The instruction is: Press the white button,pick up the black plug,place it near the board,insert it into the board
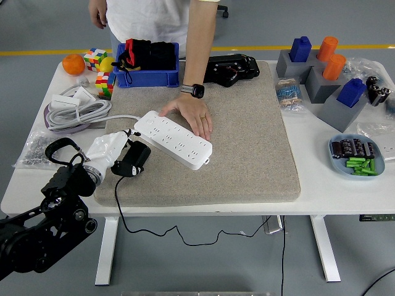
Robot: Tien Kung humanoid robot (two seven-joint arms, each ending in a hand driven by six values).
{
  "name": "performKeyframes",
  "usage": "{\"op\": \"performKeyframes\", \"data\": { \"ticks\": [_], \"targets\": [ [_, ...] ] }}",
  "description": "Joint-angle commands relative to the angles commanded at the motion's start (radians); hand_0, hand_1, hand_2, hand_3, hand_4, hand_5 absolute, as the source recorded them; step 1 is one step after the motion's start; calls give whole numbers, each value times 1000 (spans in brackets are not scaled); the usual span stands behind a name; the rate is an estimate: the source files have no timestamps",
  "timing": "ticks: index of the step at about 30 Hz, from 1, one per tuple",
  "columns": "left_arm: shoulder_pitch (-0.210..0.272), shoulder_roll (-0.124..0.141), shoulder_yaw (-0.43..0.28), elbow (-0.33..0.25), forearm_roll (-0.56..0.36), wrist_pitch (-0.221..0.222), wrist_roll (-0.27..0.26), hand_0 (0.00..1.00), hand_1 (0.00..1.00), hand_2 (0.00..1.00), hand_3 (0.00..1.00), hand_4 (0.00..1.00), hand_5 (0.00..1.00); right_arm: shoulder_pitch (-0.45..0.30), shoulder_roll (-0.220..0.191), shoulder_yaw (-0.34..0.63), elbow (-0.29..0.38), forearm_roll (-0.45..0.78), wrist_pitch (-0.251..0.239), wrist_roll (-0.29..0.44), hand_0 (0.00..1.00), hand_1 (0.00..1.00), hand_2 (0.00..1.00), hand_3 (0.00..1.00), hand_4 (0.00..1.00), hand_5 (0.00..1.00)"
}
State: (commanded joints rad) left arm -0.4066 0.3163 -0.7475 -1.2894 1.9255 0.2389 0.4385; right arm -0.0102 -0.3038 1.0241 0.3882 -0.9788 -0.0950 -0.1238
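One hand works: the left hand (110, 150), white-covered, is closed around the black plug (131, 160), held just beside the near-left end of the white power strip (173, 139) on the grey felt mat (247, 142). Plug cable (160, 229) drops off the front edge of the surface (345, 191) and hangs below. Right hand not in view. A person's hand (192, 114) lies flat on the strip's far side, pinning it. Step in hand looks like bringing the plug to the board for insertion. To do it well: turn the prongs toward a socket face, line up square, push straight down, keep cable slack. Prong orientation too small to tell. Blue bin (147, 73) and coiled white cable (77, 111) sit behind, clear of the work.
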Motion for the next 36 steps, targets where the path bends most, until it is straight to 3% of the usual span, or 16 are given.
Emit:
{"op": "performKeyframes", "data": {
  "ticks": [5, 6, 11, 12, 17, 18, 29, 30, 35, 36],
  "targets": [
    [-1, -2, 8, 3, -4, 13, -11, 353, 530, 545, 799, 840, 11, 1, 1, 0, 2, 0, 1, -1, 560, 487, 500, 509, 643, 387],
    [-2, -3, 11, 4, -3, 12, -9, 297, 454, 513, 791, 826, 2, 1, 1, -1, 2, 0, 1, -2, 559, 483, 501, 508, 643, 388],
    [-3, -5, 19, 10, 3, 9, -6, 297, 454, 513, 791, 826, 2, 0, 1, -3, 1, 0, 1, -1, 559, 483, 501, 508, 643, 388],
    [-4, -5, 21, 12, 4, 9, -6, 271, 418, 475, 655, 782, 2, 0, 1, -2, 1, 0, 1, -1, 558, 484, 501, 507, 643, 387],
    [-9, -6, 27, 21, 10, 12, -11, 271, 418, 475, 655, 782, 2, 1, 1, 0, 2, 0, 0, 1, 558, 484, 501, 507, 643, 387],
    [-9, -6, 27, 22, 12, 13, -13, 225, 378, 428, 558, 650, 2, 1, 0, 0, 2, 0, 0, 2, 559, 483, 500, 507, 643, 386],
    [-13, -10, 33, 38, -3, 54, -46, 193, 331, 398, 507, 597, 2, 1, 1, -2, 2, 1, -1, 3, 559, 485, 501, 507, 643, 386],
    [-13, -10, 32, 41, -12, 58, -50, 118, 249, 324, 396, 567, 2, 0, 1, -2, 1, 1, -1, 3, 558, 485, 500, 507, 643, 387],
    [-12, -10, 26, 51, -70, 85, -74, 118, 249, 324, 396, 567, 2, 1, 0, -3, 1, 1, -2, 4, 558, 485, 500, 507, 643, 387],
    [-11, -9, 23, 48, -84, 87, -77, 88, 201, 273, 324, 394, 2, 1, 0, -3, 1, 1, -1, 3, 558, 483, 500, 504, 643, 387]
  ]
}}
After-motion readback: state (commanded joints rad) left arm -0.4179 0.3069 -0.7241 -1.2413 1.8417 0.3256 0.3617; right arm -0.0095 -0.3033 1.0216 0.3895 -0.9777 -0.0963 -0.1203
